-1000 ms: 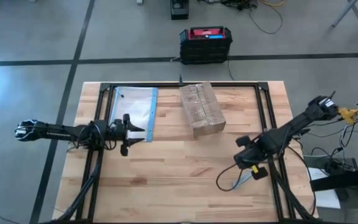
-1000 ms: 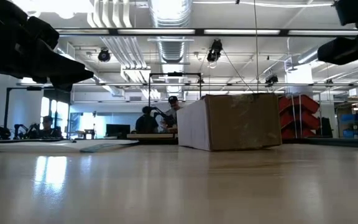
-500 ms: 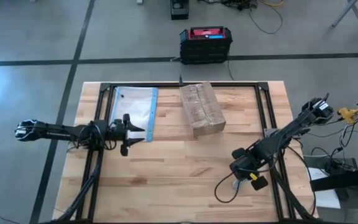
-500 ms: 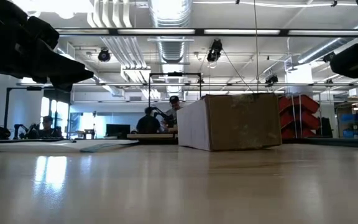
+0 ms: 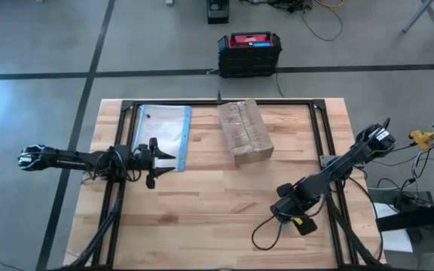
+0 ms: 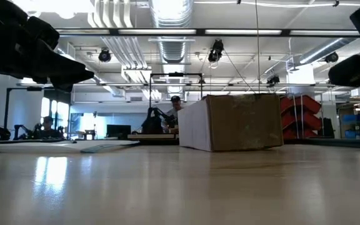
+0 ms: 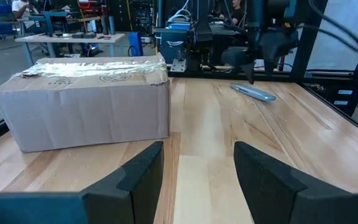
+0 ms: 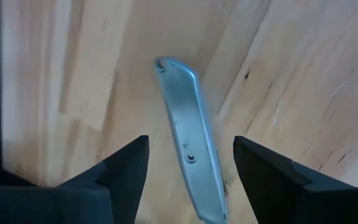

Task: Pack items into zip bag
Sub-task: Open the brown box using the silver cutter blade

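Note:
The clear zip bag (image 5: 164,134) with its blue strip lies flat on the table at the far left. The items are in view. My left gripper (image 5: 155,159) hangs open just near the bag's near edge, pointing level toward the cardboard box (image 7: 82,102). My right gripper (image 8: 190,142) is open and points down over a slim grey tool (image 8: 188,130) that lies flat on the wood near the right side. One finger stands on either side of the tool, and neither touches it. In the high view the right gripper (image 5: 283,205) hides the tool.
The brown cardboard box (image 5: 245,132) stands at the far middle of the table. A black metal frame (image 5: 322,128) runs round the tabletop. A black case (image 5: 249,53) sits on the floor beyond the far edge. Bare wood lies between the two arms.
My right gripper has moved toward the table's near edge and a little to the left, sinking and tipping more steeply downward over the grey tool. The left arm, bag and box have kept still.

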Action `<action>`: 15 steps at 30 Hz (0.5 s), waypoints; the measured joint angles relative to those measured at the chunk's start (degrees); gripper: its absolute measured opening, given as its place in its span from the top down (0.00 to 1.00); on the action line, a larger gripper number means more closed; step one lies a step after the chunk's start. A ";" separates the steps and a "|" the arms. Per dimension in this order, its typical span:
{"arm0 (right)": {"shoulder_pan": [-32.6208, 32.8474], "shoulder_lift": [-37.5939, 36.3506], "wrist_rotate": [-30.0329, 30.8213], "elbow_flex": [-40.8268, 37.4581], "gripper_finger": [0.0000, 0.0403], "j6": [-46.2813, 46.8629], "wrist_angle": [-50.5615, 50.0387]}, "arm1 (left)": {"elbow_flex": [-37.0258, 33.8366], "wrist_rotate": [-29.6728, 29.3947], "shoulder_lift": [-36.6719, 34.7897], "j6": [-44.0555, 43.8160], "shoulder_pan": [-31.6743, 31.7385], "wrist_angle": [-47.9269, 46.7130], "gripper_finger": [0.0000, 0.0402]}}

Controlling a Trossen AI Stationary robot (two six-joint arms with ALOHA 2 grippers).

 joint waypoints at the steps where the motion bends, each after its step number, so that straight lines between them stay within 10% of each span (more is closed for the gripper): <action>1: 0.25 0.35 0.43 0.00 0.45 -0.02 0.00 | -0.01 0.00 0.00 0.00 0.01 -0.01 0.55; 15: 5.88 3.34 8.80 -1.87 0.50 5.75 -0.22 | 0.01 0.01 0.01 0.00 0.01 -0.01 0.55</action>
